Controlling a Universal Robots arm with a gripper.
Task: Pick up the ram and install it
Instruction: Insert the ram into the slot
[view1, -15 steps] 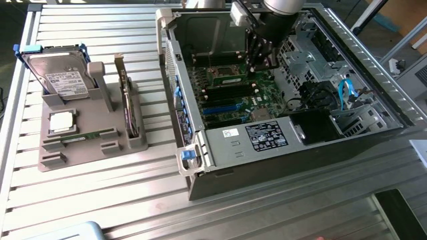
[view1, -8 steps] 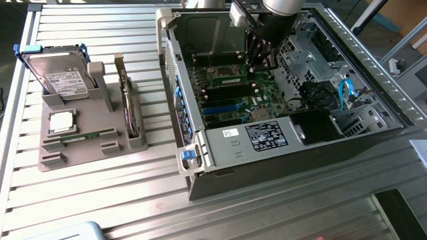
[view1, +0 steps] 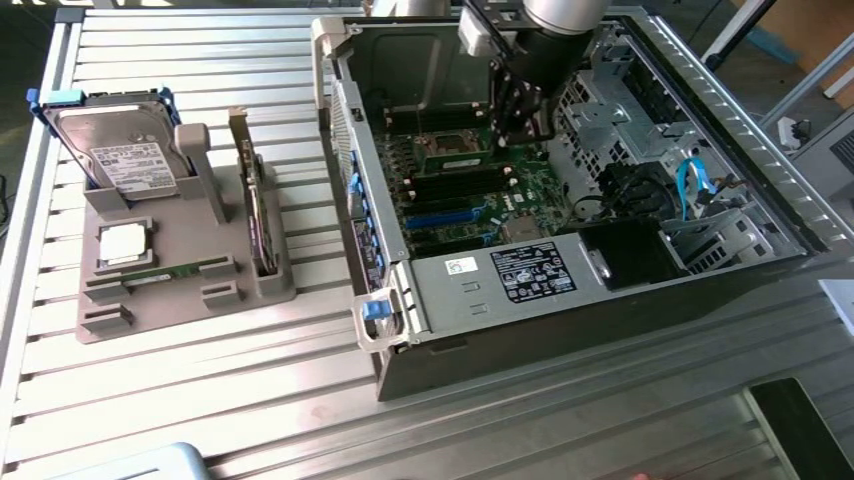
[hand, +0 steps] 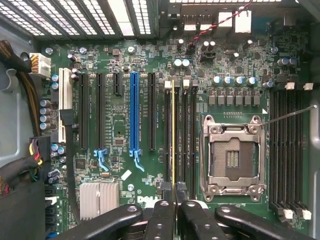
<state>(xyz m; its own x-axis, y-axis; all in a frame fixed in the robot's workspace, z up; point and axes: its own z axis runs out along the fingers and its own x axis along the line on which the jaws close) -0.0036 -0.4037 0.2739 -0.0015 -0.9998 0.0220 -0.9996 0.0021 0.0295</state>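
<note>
The ram (hand: 173, 130) is edge-on in the wrist view, a thin yellow-green line running away from my gripper (hand: 173, 194). The gripper is shut on it, with one black finger (hand: 161, 212) on each side. The stick hangs along the black memory slots (hand: 186, 130) just beside the empty CPU socket (hand: 232, 155), over the green motherboard (hand: 115, 145). In the exterior view my gripper (view1: 521, 120) reaches down into the open computer case (view1: 400, 300), above the motherboard (view1: 467, 190) near its far end.
A grey holder (view1: 174, 290) on the exterior view's left carries a hard drive (view1: 120, 150), an upright expansion card (view1: 254, 210), a square chip (view1: 123, 243) and a thin green strip (view1: 180, 271). Case walls, a blue cable (view1: 687, 185) and a blue slot (hand: 134, 112) surround the work area.
</note>
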